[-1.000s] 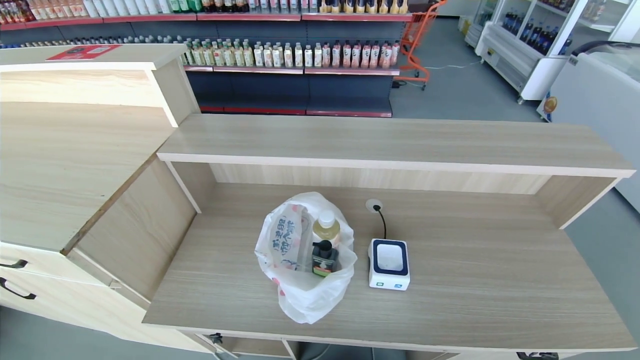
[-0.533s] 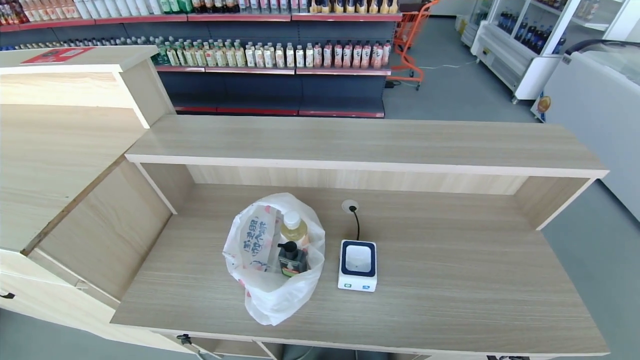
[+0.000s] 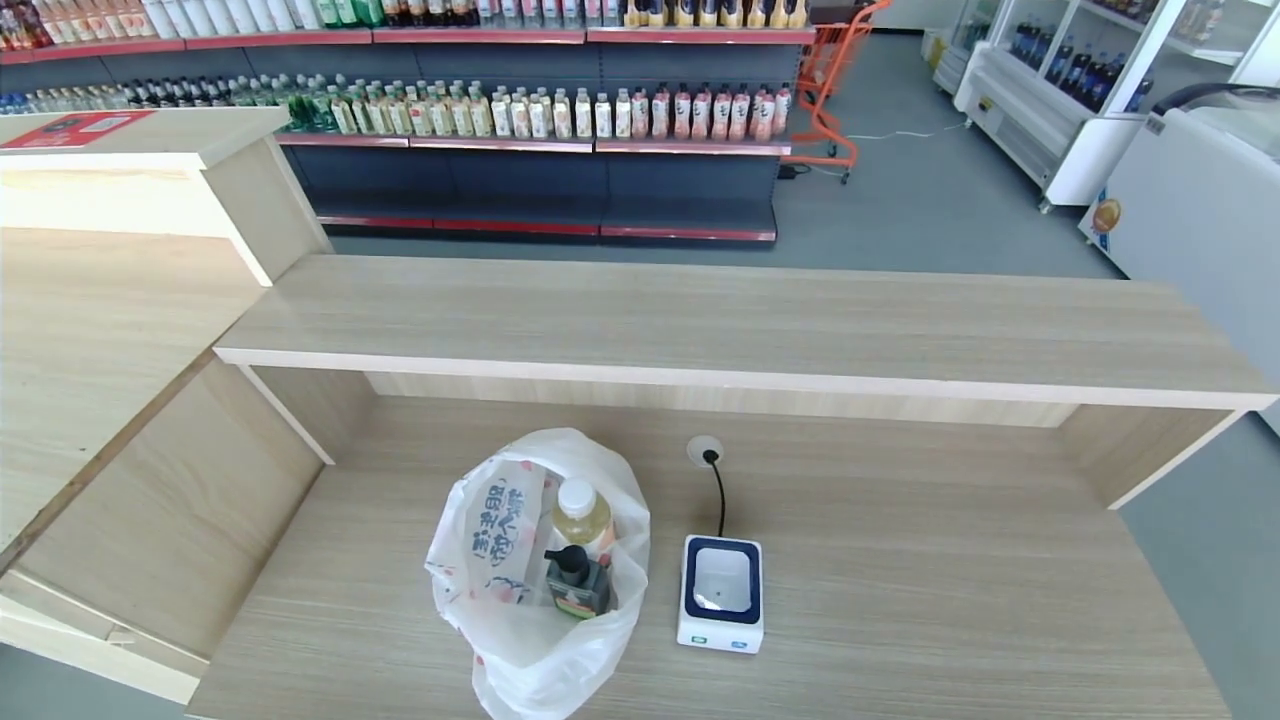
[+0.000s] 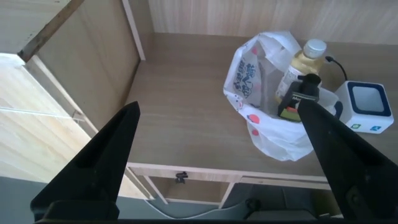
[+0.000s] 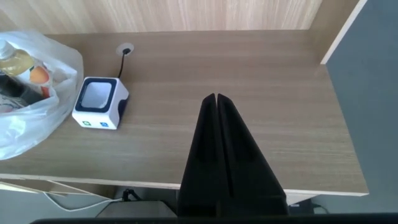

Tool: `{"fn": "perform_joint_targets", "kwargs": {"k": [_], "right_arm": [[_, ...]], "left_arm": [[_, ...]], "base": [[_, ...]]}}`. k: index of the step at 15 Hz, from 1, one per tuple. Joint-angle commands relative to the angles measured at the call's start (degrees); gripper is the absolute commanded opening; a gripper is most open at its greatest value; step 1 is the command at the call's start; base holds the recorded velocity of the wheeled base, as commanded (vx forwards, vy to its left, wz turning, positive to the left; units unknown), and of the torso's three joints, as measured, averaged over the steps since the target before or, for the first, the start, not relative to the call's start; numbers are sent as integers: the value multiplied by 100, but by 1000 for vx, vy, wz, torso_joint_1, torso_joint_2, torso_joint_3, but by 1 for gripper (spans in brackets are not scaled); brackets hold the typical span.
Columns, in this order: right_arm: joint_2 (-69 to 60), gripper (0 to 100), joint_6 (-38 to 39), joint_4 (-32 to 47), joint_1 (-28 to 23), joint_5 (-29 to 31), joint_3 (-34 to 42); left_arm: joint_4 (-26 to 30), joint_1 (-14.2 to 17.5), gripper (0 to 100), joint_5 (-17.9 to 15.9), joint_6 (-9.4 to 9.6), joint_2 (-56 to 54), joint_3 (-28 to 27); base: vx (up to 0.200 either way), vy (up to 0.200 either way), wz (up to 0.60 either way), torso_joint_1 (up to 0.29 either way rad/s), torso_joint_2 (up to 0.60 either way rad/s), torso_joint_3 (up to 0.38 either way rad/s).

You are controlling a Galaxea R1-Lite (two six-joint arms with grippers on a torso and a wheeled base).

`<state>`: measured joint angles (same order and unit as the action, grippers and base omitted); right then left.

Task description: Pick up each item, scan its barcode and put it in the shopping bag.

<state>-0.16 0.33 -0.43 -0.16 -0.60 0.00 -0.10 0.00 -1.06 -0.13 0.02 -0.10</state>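
Looking down at the light wood-grain checkout counter [image 3: 950, 580]. All three items are already in the white thin plastic shopping bag [image 3: 535, 640]:
- a clear bottle of yellow liquid with a white cap [image 3: 580, 510], upright at the back
- a dark pump bottle with a black nozzle [image 3: 577, 588], just in front of it
- a pale printed snack packet [image 3: 497, 525], leaning against the bag's left wall

The bag mouth gapes upward. It sits toward the counter's front edge, left of centre.

The white square barcode scanner with a navy-rimmed window [image 3: 721, 592] stands just beside the bag on my right, with a narrow gap between them. Its black cable [image 3: 718, 495] runs straight back to a round grey grommet [image 3: 704, 449] near the rear wall.

Edges: the raised wooden ledge [image 3: 740, 330] overhangs the back. A slanted left side panel [image 3: 170, 520] and a right side panel [image 3: 1170, 455] box the counter in. The widest bare stretch runs from the scanner to the right panel. A smaller bare strip lies between the bag and the left panel.

My left gripper [image 4: 217, 102] has its dark fingers spread wide with nothing between them. It hangs high over the front edge, left of the bag. My right gripper [image 5: 215, 97] has its fingers pressed together and holds nothing. It sits above the bare wood to the right of the scanner, well apart from it.
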Motion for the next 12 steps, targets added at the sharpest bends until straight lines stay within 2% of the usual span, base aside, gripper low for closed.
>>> {"fn": "perform_joint_targets", "kwargs": {"k": [1,12], "right_arm": [[16,0,11,-1,-2,-2,0],[16,0,-7,-1,-2,-2,0]], "left_arm": [[1,0,100,1,-4,-2,1],[1,0,100,1,-4,-2,1]], "base": [[0,0,0,0,0,0],[0,0,0,0,0,0]]}}
